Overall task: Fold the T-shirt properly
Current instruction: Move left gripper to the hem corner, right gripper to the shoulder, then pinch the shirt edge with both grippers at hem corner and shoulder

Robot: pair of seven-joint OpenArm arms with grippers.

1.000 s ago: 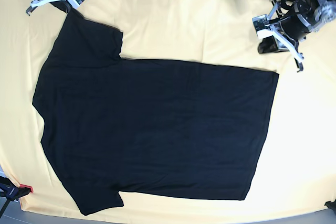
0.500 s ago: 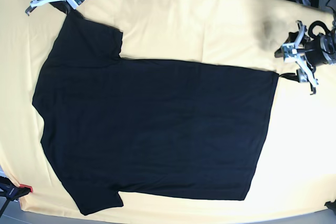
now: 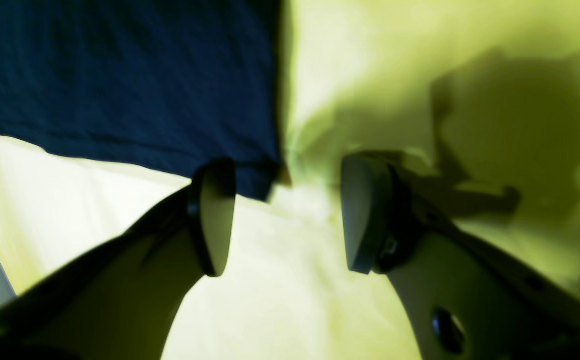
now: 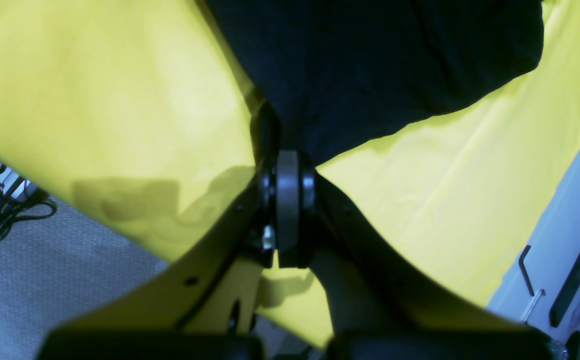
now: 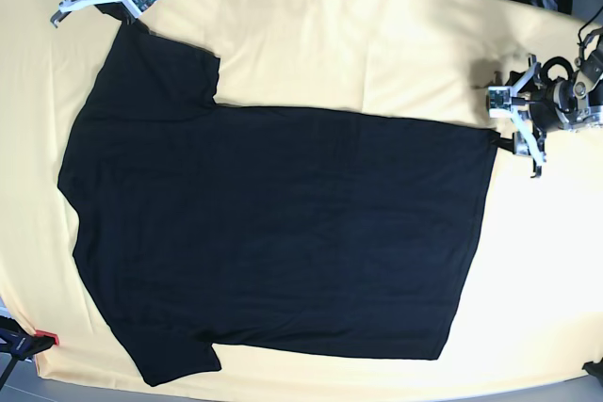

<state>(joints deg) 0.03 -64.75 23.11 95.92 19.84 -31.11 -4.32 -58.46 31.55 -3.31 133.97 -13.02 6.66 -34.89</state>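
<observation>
1. The worktop (image 5: 377, 35), under a pale yellow cloth, fills the base view.
2. The T-shirt (image 5: 273, 233) lies flat on it, plain black side up, covering most of the middle; its sleeves are toward that view's left and its hem toward the right.
3. The left hand (image 3: 284, 215) sits at the upper hem corner with its two fingers spread apart, gripping nothing. One fingertip (image 3: 214, 200) overlaps the corner of the dark fabric; the other stands over bare yellow cloth.
4. The right hand (image 4: 290, 175) is clenched, pads pressed together, on the edge of the far sleeve.
</observation>
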